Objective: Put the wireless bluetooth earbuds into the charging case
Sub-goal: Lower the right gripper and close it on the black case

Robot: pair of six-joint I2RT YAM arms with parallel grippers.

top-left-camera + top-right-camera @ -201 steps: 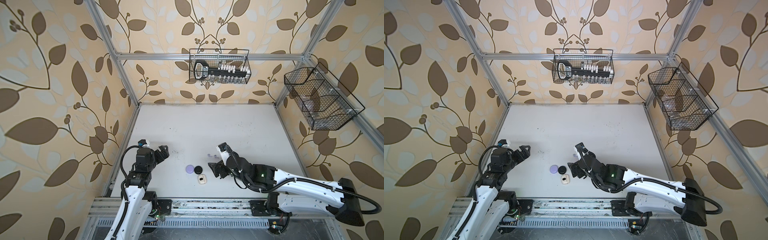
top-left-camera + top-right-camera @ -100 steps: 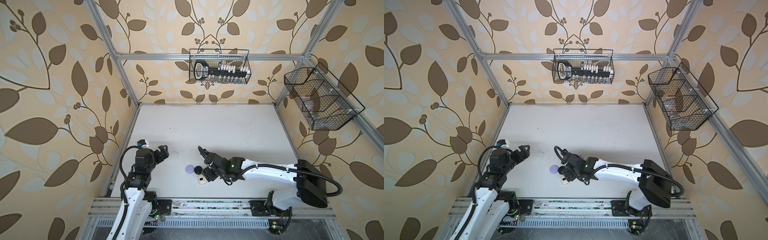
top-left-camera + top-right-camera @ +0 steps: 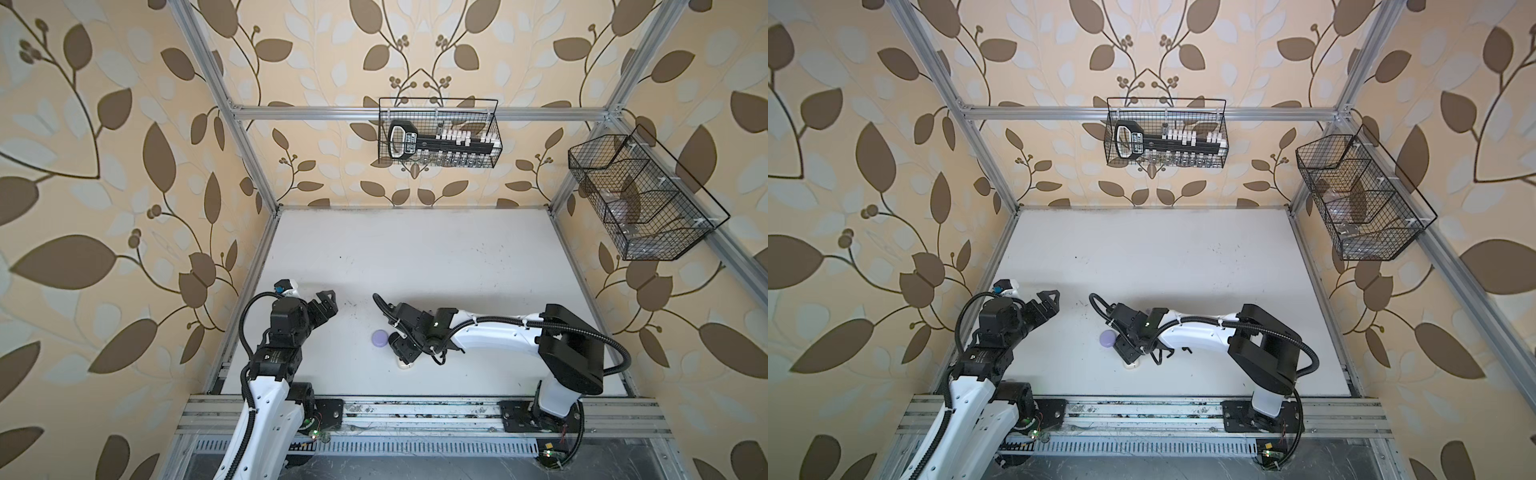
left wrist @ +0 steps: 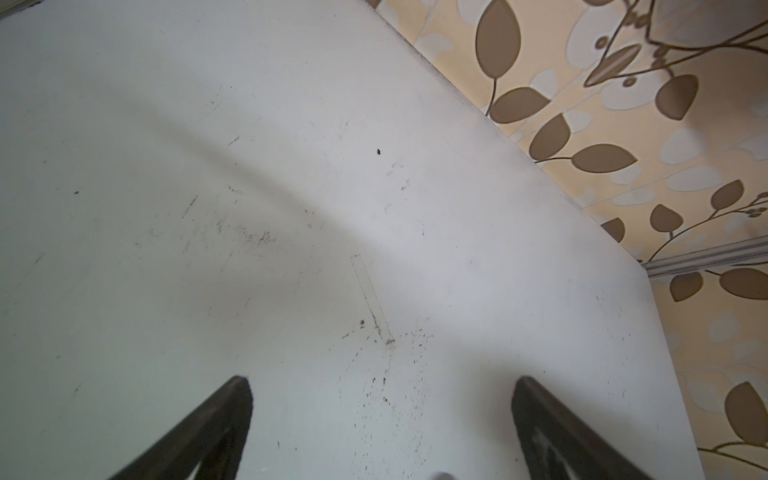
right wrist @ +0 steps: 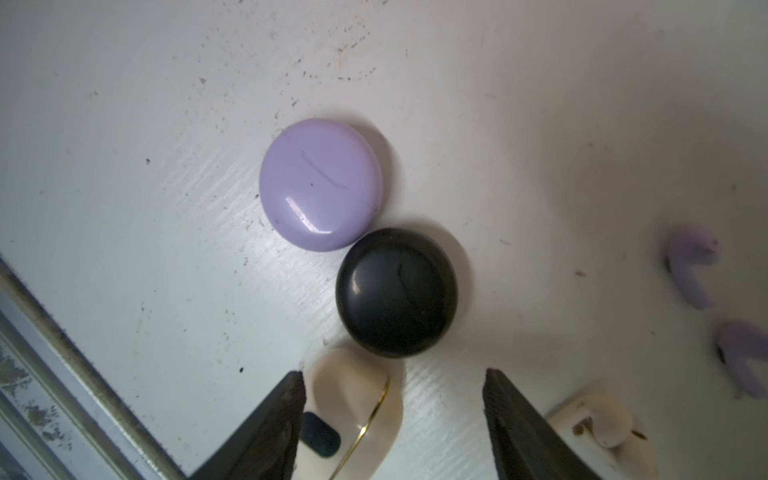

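1. Lavender case [image 3: 379,338], both top views: a glossy disc on the white table [image 3: 415,257], near its front edge. The right pincer [image 3: 401,353] points steeply down just beside it, over the cream case [image 3: 405,365], with the forearm stretched low across the table. The left pincer [image 3: 326,301] hovers well apart.
2. Left wrist view: jaws spread wide over bare table, nothing held.
3. Right wrist view: jaws apart, straddling the cream case, with one finger at its flank and a gap at the other. The black case [image 5: 397,293] touches the lavender one. Two lavender earbuds [image 5: 692,266] and a cream earbud [image 5: 598,424] lie loose on the table beside the pincer, outside the cases. The earbuds are judged light, rigid, smooth and apt to skid. A gentle hold across the bulbous head likely serves best.
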